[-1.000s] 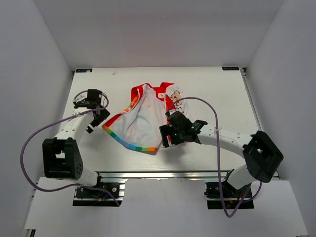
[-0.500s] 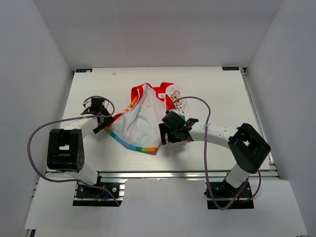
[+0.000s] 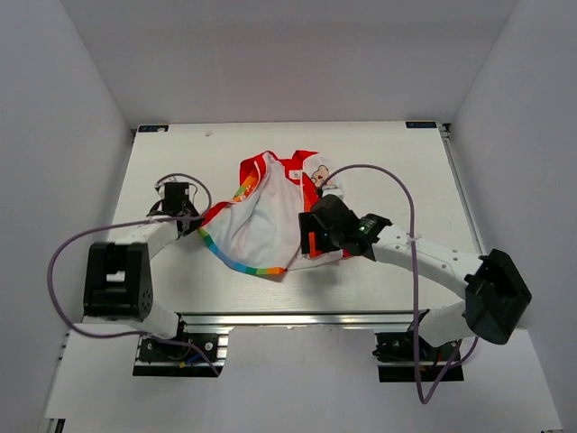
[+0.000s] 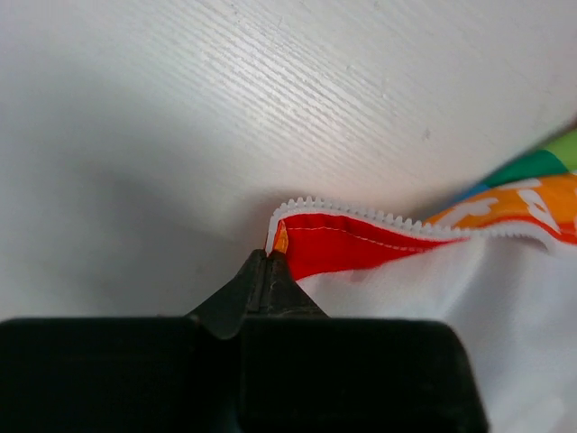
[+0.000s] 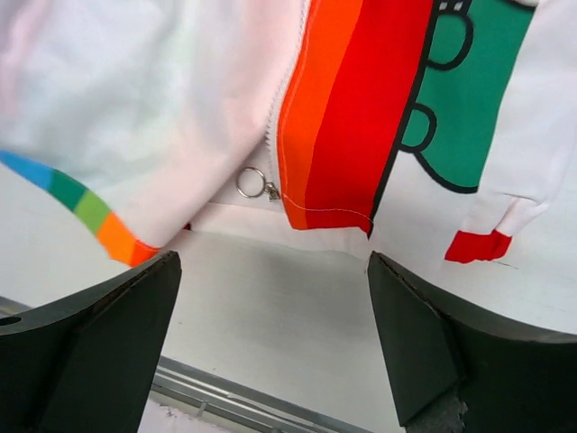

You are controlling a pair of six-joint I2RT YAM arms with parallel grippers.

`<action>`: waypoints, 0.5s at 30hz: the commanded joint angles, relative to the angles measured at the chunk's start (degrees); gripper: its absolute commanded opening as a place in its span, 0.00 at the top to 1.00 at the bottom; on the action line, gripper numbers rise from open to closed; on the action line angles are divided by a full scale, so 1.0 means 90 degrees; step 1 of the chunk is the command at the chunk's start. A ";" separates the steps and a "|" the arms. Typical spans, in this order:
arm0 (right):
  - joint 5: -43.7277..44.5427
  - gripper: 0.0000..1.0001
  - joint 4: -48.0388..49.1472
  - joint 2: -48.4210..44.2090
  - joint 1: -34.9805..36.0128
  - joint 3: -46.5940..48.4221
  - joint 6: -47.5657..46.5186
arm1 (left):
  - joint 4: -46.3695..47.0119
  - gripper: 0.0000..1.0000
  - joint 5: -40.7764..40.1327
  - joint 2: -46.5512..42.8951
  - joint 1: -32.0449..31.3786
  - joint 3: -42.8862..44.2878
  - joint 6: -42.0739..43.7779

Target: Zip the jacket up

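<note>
From above, the jacket (image 3: 261,221) lies unzipped mid-table (image 3: 406,171), with white walls around. My left claw (image 3: 192,220) meets its left corner and my right claw (image 3: 309,245) hangs over the hem. Only the left wrist view shows my tips pinching the zipper-edged red corner. Only the right wrist view shows my fingers spread wide above the ring pull (image 5: 251,183).

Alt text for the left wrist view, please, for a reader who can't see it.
The left gripper, jaws closed, pinches the corner of the jacket where its white zipper teeth end, low over a white table. A red band runs under the teeth, and the rainbow-striped hem leaves the frame at right.
</note>
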 commanded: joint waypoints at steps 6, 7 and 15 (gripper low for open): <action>0.0232 0.11 -0.0286 -0.0751 0.0007 -0.0073 0.0086 | 0.0046 1.00 -0.0407 -0.3098 -0.0694 -0.0647 -0.0274; 0.0252 0.11 -0.0335 -0.0771 0.0007 -0.0092 0.0096 | 0.0027 1.00 -0.0465 -0.3284 -0.1112 -0.0696 -0.0274; 0.0593 0.11 -0.0657 -0.1277 -0.0091 -0.0385 0.0496 | -0.0686 1.00 -0.0885 -0.3852 -0.3779 -0.0404 0.0204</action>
